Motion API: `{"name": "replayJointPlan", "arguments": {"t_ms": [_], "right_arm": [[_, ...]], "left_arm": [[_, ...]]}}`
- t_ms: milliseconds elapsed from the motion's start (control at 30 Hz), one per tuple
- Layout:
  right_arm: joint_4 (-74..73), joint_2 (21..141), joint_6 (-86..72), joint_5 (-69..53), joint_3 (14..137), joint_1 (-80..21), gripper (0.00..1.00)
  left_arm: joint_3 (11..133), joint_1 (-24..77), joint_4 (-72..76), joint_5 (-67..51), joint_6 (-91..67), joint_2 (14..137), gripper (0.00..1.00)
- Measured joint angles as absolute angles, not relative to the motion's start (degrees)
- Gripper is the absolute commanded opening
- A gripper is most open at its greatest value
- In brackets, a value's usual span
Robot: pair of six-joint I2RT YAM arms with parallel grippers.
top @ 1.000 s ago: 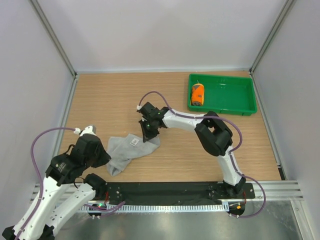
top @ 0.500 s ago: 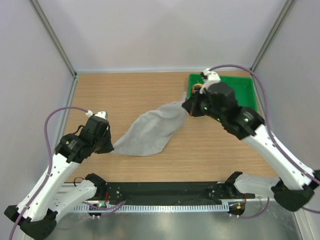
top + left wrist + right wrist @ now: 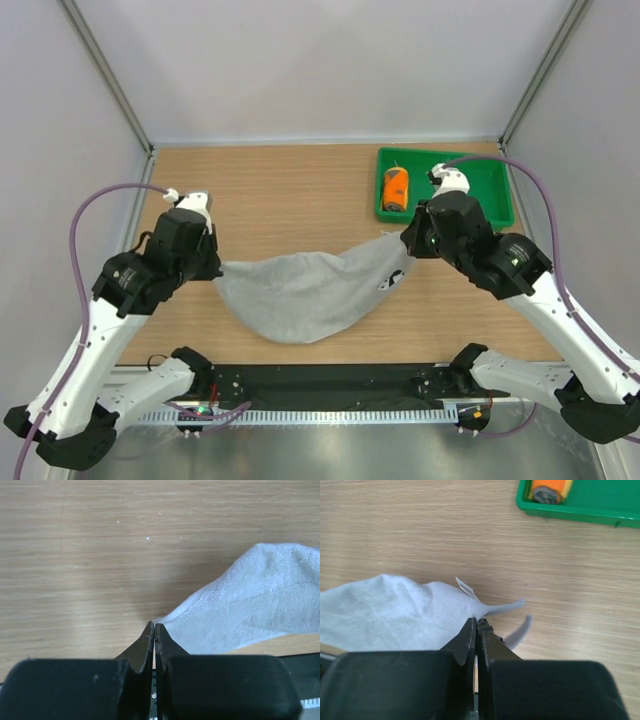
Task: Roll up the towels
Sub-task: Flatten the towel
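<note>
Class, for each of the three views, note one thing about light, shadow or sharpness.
Top external: even light, grey towel sharp. Left wrist: a soft shadow falls on the table beside the towel; the left fingers are near-black, detail lost. Right wrist: the towel's pinched corner looks darker past the fingers.

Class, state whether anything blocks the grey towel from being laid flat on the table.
Nothing visible does. The left gripper and right gripper pinch opposite corners of the grey towel over the table. The tray holding the orange towel sits off to the far right.
</note>
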State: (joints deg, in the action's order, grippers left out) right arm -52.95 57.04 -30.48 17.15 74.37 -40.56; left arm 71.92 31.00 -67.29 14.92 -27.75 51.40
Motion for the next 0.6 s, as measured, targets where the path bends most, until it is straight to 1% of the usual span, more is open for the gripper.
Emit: {"name": "replayJointPlan", "arguments": {"t_ms": [133, 167, 200, 233, 267, 300, 333, 367, 467, 600], "right_arm": [[-52.77, 61.17, -31.79, 19.7, 72.4, -38.13, 0.01], [-51.59, 62.43, -32.29, 19.64, 70.04, -37.08, 0.01], [-50.68, 63.4, -32.64, 19.55, 67.9, -36.51, 0.04], [-50.11, 64.64, -33.3, 19.25, 65.12, -36.01, 0.17], [-49.74, 65.93, -34.22, 18.79, 62.3, -35.62, 0.74], [-49.43, 67.11, -35.18, 18.35, 59.79, -35.42, 0.97], [-49.47, 68.29, -35.42, 17.85, 57.71, -35.38, 1.0], [-49.45, 69.43, -35.53, 17.45, 56.21, -35.38, 1.0], [-49.45, 71.61, -35.9, 16.97, 55.05, -35.4, 1.0], [-48.88, 71.22, -35.79, 17.93, 55.61, -35.38, 1.0]], "left_arm": [[73.76, 29.17, -64.84, 14.92, -24.32, 58.61, 0.0], [73.87, 28.01, -64.2, 14.28, -23.31, 61.6, 0.03], [73.8, 26.44, -63.33, 13.39, -22.28, 64.62, 0.09], [73.38, 24.38, -62.11, 11.94, -21.41, 68.29, 0.46], [72.79, 22.55, -61.06, 11.0, -20.08, 72.01, 0.61], [72.03, 20.69, -60.23, 10.52, -20.05, 75.55, 0.72], [71.29, 19.35, -59.88, 10.22, -19.7, 78.65, 0.95], [70.78, 18.46, -59.81, 9.98, -19.57, 80.62, 1.0], [69.14, 17.26, -59.59, 8.56, -20.49, 82.63, 1.0], [68.42, 17.5, -58.78, 6.26, -23.79, 76.23, 0.98]]}}
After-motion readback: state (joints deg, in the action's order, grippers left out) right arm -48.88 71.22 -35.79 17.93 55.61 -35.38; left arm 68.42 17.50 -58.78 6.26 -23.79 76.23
